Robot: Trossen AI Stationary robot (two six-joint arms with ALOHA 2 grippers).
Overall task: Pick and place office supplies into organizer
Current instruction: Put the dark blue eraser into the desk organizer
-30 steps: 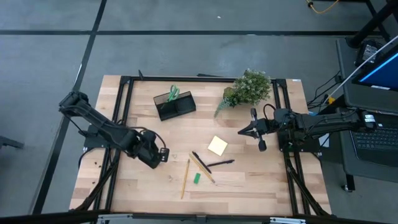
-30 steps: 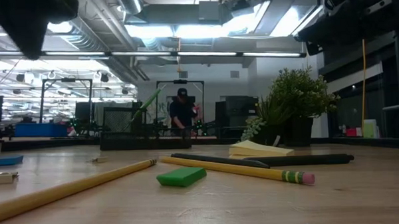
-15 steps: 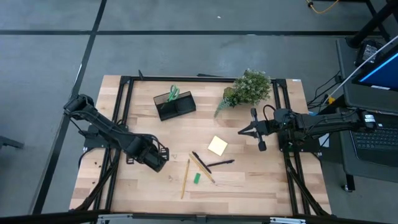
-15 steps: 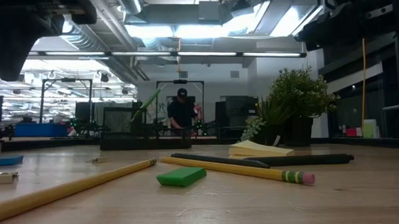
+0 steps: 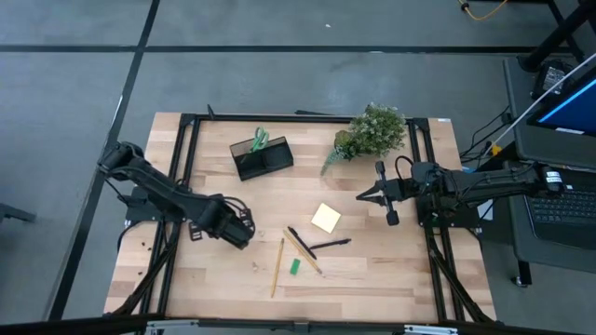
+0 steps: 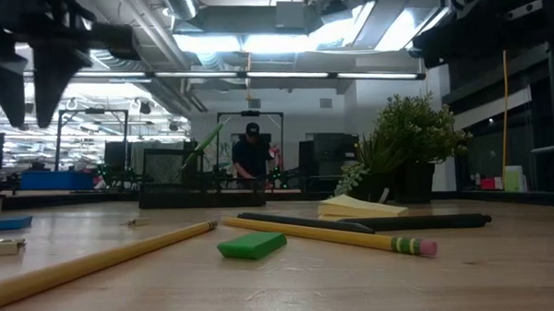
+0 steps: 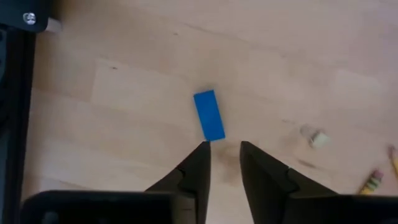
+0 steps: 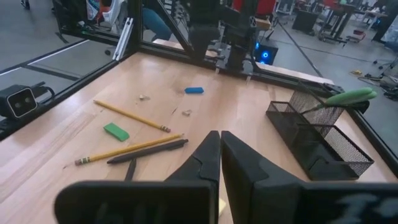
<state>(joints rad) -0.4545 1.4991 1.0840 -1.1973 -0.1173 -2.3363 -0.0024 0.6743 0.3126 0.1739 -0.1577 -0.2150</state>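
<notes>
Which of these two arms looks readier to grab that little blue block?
The left. The left gripper hangs open right over the small blue block; the right gripper waits across the table, fingers together.

Robotics lab: rigs, exposed ceiling ducts (image 6: pixel 162 35)

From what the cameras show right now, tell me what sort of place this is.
Most likely a robotics lab or workshop. The wooden table stands on bare concrete inside a black metal frame, the low view shows open ceiling ducts and strip lights, and more equipment racks stand behind.
</notes>
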